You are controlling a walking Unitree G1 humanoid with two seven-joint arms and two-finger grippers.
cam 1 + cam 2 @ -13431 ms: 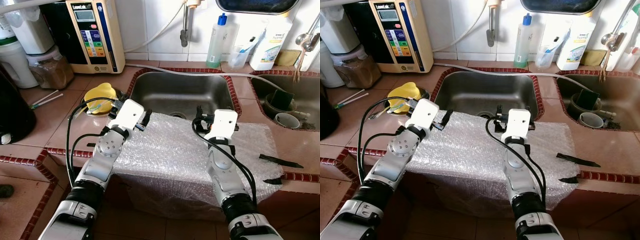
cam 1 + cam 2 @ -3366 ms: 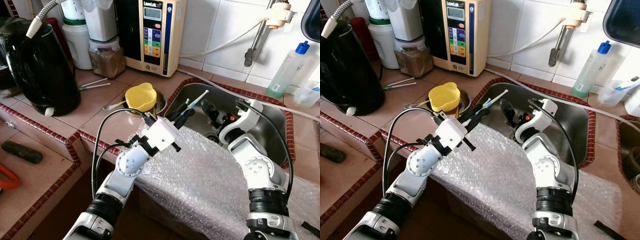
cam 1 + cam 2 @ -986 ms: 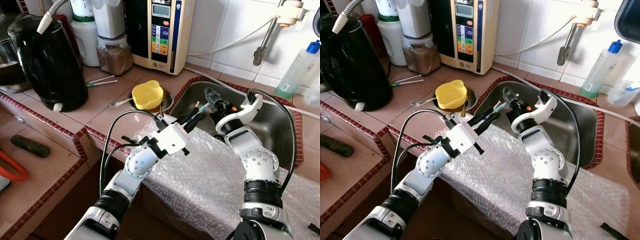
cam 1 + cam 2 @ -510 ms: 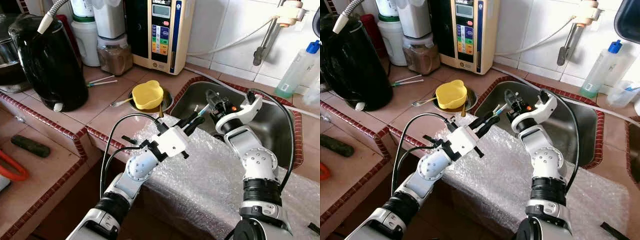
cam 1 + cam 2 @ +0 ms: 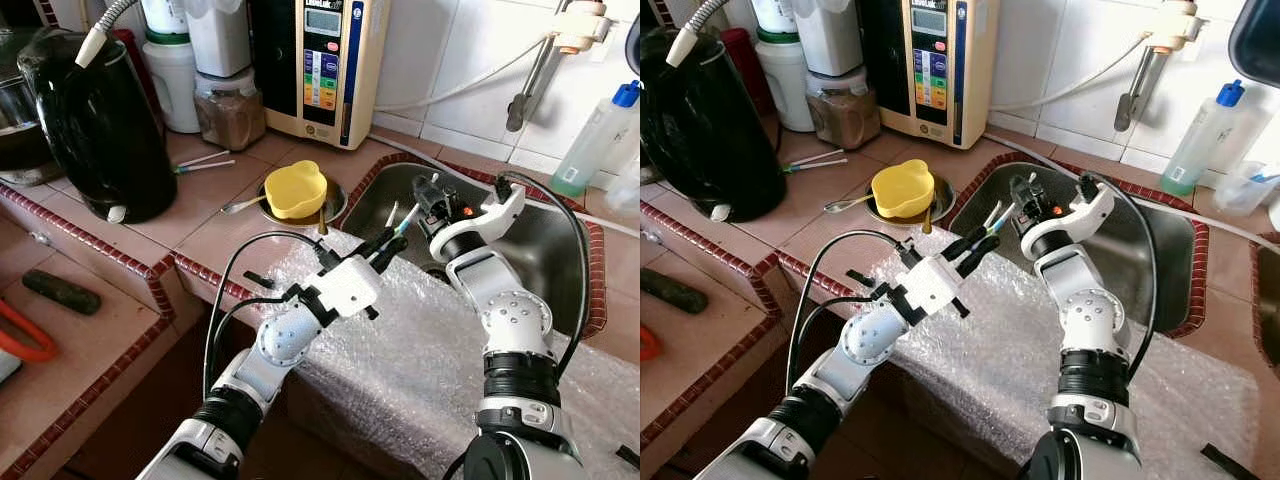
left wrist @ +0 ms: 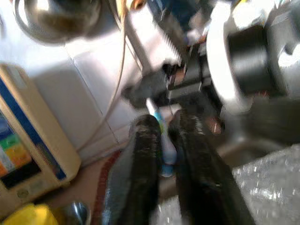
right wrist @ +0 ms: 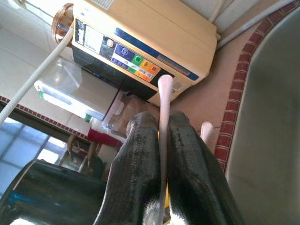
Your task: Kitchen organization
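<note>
Bubble wrap [image 5: 420, 350] drapes the counter [image 5: 200, 225]. Left hand [image 5: 385, 243] clamps a toothbrush [image 5: 402, 221] angled toward the sink [image 5: 560, 240]; right hand [image 5: 1025, 212], touching-close beyond it, pinches a pale stick [image 7: 164, 108].

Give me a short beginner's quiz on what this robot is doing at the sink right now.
1. True or false: the left gripper has its jaws open and empty.
2. The yellow bowl stands: A) inside the sink; B) on the counter beside the sink; C) on the bubble wrap.
3. What do the jaws of the right gripper hold?

Key: 1. False: they are shut on a white-and-teal stick. 2. B. 3. A pale pink stick.
</note>
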